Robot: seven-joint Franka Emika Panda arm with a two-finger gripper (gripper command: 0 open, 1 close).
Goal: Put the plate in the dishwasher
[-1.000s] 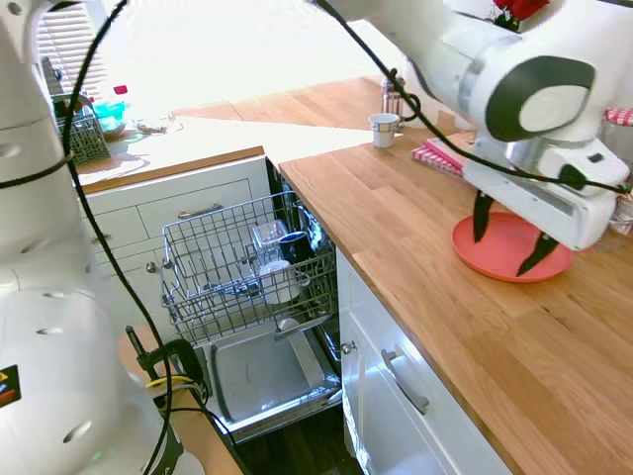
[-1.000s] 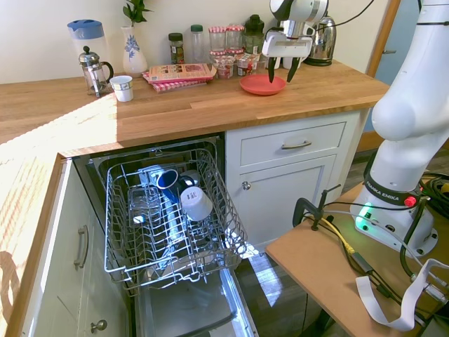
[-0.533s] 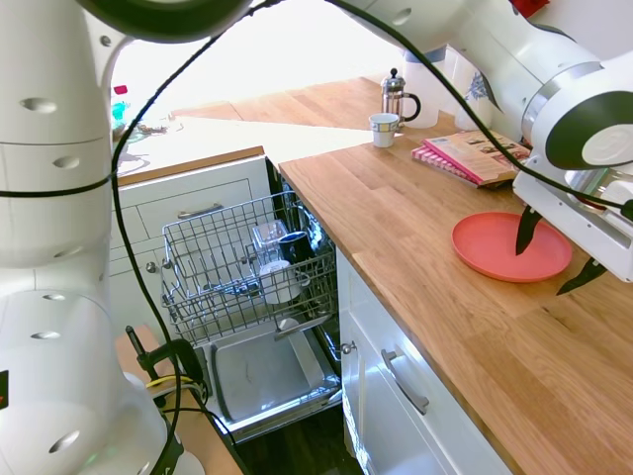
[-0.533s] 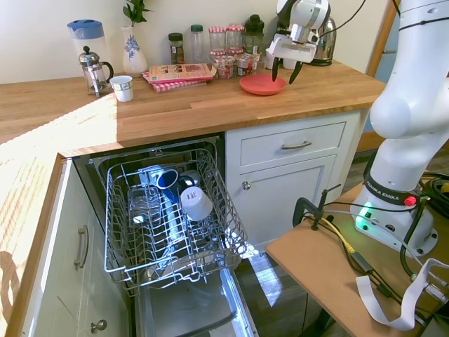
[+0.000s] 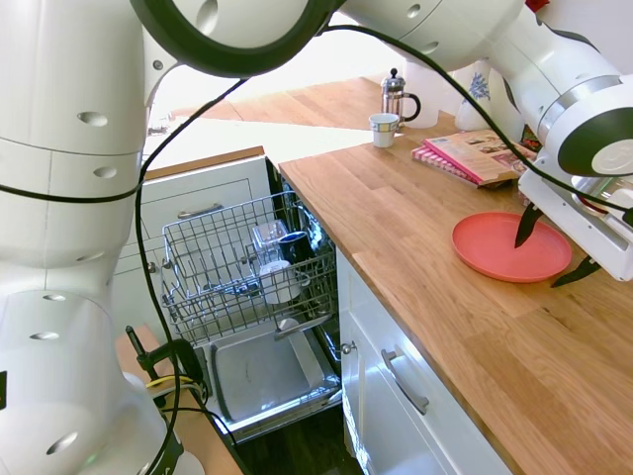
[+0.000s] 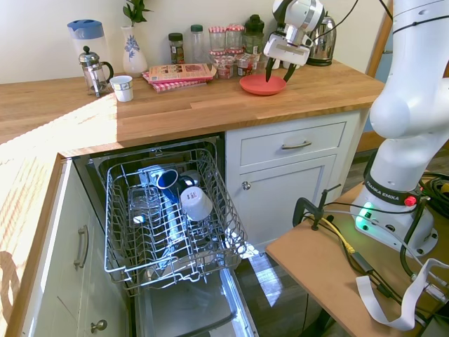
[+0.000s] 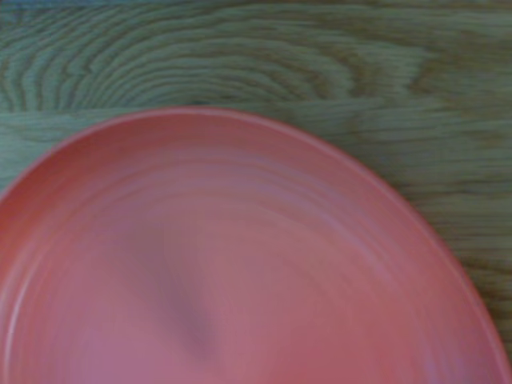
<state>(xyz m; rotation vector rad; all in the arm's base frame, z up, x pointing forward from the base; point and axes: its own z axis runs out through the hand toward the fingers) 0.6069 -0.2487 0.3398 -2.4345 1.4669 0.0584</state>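
The coral-pink plate (image 5: 499,247) lies flat on the wooden counter, also seen as plate (image 6: 259,86), and it fills most of the wrist view as plate (image 7: 240,264). My gripper (image 5: 550,249) hangs open just above the plate's rim on the side away from the dishwasher, one finger over the plate and the other past its edge, holding nothing. The second exterior view shows the same gripper (image 6: 279,72) open. The dishwasher (image 5: 259,374) stands open below the counter with its wire rack (image 5: 237,267) pulled out; the rack (image 6: 168,217) holds cups and a glass.
A magazine (image 5: 475,150), white cup (image 5: 384,129) and French press (image 5: 397,95) sit further along the counter. Jars (image 6: 224,60) and a kettle (image 6: 323,43) stand behind the plate by the wall. Cupboard fronts with handles (image 5: 404,381) are beside the open dishwasher.
My gripper has slid across the plate, away from the dishwasher, to the plate's rim, and its wrist has turned slightly. It stayed open. The plate has not moved.
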